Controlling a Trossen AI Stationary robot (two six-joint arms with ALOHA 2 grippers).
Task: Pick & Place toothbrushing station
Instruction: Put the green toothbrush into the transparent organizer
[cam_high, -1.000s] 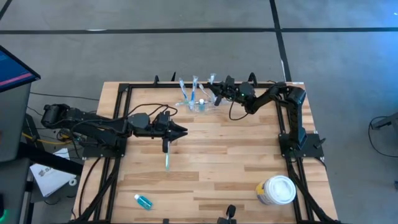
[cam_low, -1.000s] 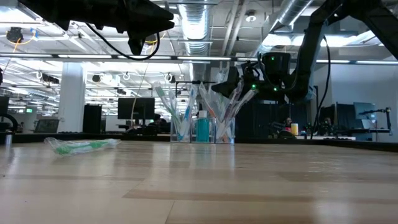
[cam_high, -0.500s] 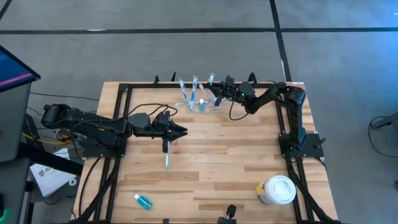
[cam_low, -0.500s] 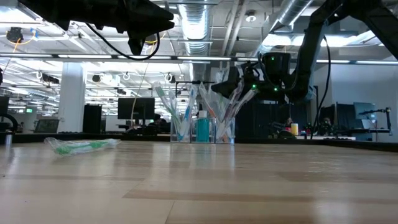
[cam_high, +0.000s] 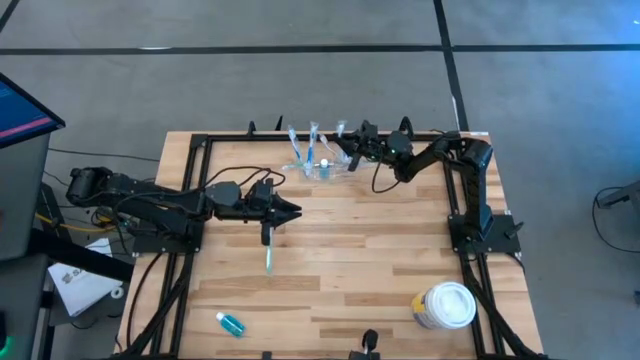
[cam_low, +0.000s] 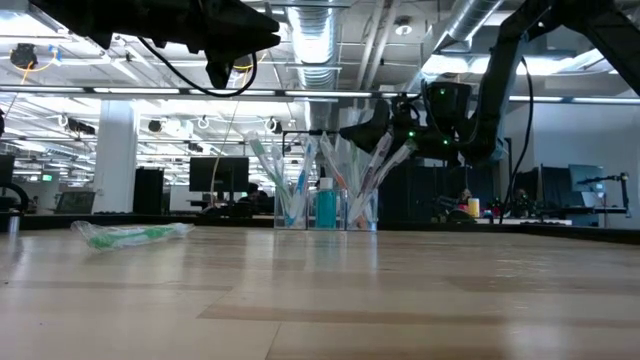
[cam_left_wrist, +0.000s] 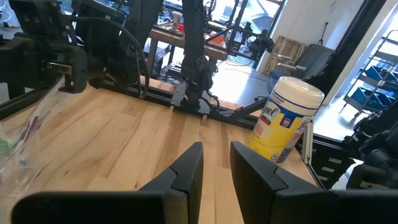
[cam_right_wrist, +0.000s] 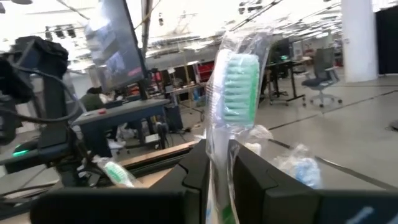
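Toothbrushing station (cam_high: 322, 165): small clear holder at the far edge of the table (cam_high: 360, 270), near the middle; wrapped toothbrushes stand in it, with a small blue bottle (cam_low: 326, 208) among them.

Right end effector (cam_high: 350, 147): at the far edge, just right of the station and raised above the table top; its wrist view shows the two fingers (cam_right_wrist: 198, 168) set narrowly on either side of a wrapped green-bristled toothbrush (cam_right_wrist: 231, 93) that stands upright between them. Whether the fingers press on the wrap or merely flank it cannot be told.

Left end effector (cam_high: 293, 210): over the middle of the table, left of centre, well apart from the station; fingers (cam_left_wrist: 189, 165) a narrow gap apart, nothing between them.

Loose toothbrush (cam_high: 269, 252): wrapped, lying flat on the table just near of the left end effector.

Second blue bottle (cam_high: 231, 322): lying on the near left part of the table.

White-lidded tub (cam_high: 446, 305): upright at the near right corner, beside the right arm's base.
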